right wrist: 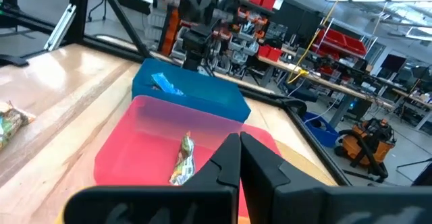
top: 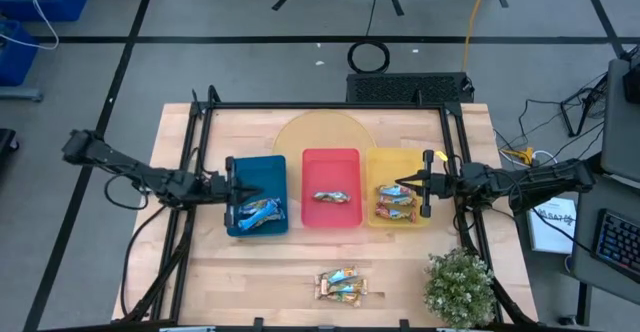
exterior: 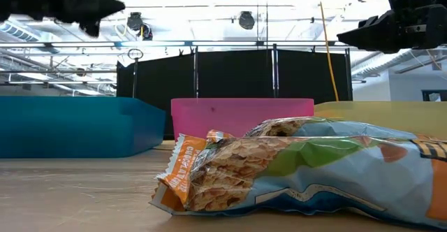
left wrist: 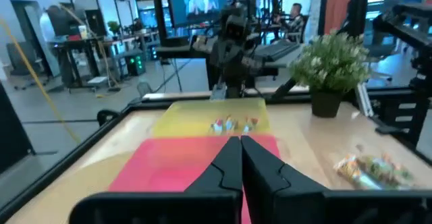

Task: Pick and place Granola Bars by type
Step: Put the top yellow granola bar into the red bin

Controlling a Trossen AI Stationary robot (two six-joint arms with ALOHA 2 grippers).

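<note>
Three tan-and-light-blue bars (top: 342,285) lie loose on the surface, well in front of the red tray (top: 331,162), which holds one bar (top: 332,197). I see my left claw (top: 237,186) clenched empty over the blue tray (top: 262,169), and my right claw (top: 404,184) clenched empty over the yellow tray (top: 391,162).

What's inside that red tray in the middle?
The red tray holds one wrapped granola bar, lying near its middle; the right wrist view shows it too. Its wrapper colour is hard to tell. Nothing else shows inside.
</note>
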